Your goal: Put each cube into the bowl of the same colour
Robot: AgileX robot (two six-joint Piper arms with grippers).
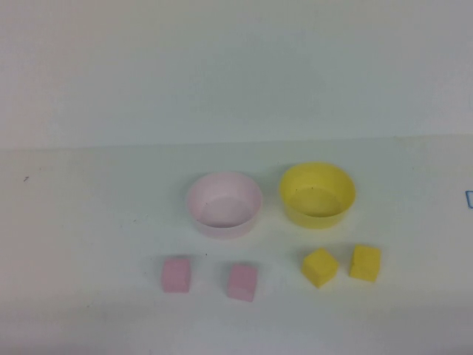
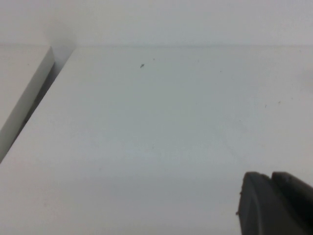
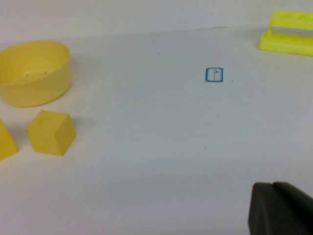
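Note:
In the high view an empty pale pink bowl [image 1: 224,205] and an empty yellow bowl [image 1: 317,194] stand side by side. In front of them lie two pink cubes [image 1: 177,274] [image 1: 242,282] and two yellow cubes [image 1: 319,267] [image 1: 365,262], all on the table. The right wrist view shows the yellow bowl [image 3: 33,73], one yellow cube [image 3: 51,132] and the edge of the other [image 3: 5,142]. My right gripper [image 3: 272,185] is shut and empty, well away from them. My left gripper [image 2: 271,175] is shut and empty over bare table. Neither gripper shows in the high view.
A yellow rack [image 3: 287,36] stands at the far side of the table in the right wrist view, with a small blue-framed label [image 3: 214,75] on the table nearer in. A dark gap between table panels [image 2: 29,98] shows in the left wrist view.

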